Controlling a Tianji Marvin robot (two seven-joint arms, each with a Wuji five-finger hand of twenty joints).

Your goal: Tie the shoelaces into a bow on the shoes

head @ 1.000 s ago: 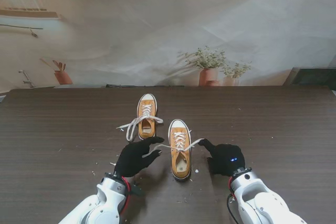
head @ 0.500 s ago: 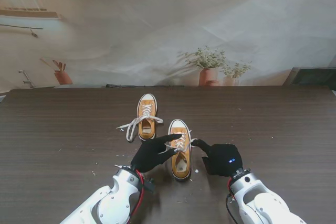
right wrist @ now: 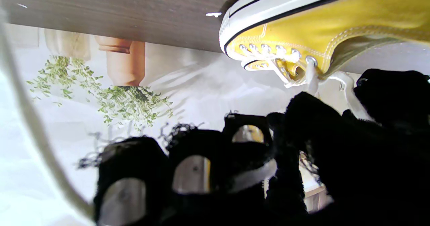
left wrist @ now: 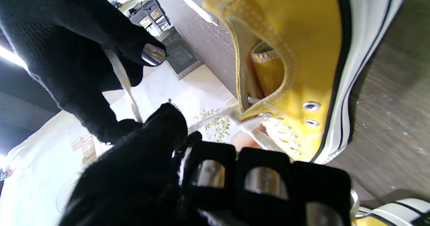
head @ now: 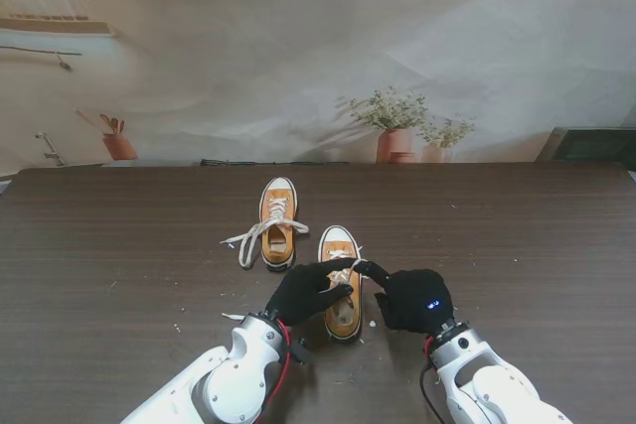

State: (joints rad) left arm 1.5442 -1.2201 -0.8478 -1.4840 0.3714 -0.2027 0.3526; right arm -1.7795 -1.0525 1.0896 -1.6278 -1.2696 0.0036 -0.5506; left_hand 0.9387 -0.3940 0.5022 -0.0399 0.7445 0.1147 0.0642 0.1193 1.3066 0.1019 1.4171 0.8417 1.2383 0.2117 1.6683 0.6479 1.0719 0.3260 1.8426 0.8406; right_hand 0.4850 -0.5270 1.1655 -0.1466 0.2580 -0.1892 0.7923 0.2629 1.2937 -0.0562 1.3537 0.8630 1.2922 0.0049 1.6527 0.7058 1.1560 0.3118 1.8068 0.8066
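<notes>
Two orange canvas shoes with white soles stand on the dark table. The far shoe (head: 277, 225) has loose white laces (head: 248, 239) trailing off to its left. My hands, both in black gloves, meet over the near shoe (head: 343, 313), which fills the left wrist view (left wrist: 302, 48) and shows in the right wrist view (right wrist: 322, 24). My left hand (head: 306, 292) is shut on one white lace strand (left wrist: 218, 116). My right hand (head: 413, 300) holds the other strand (left wrist: 125, 82) in its fingers. The laces' crossing is hidden under the fingertips.
Small white crumbs (head: 373, 325) dot the dark wooden table (head: 517, 245) around the near shoe. Potted plants (head: 396, 126) and a small clay pot (head: 119, 144) stand at the backdrop beyond the table's far edge. A dark box (head: 594, 144) is at the far right.
Both hands have come together from either side of the near shoe, carrying the lace ends inward. The lace was stretched wide before and is now gathered over the tongue. The far shoe is unmoved.
</notes>
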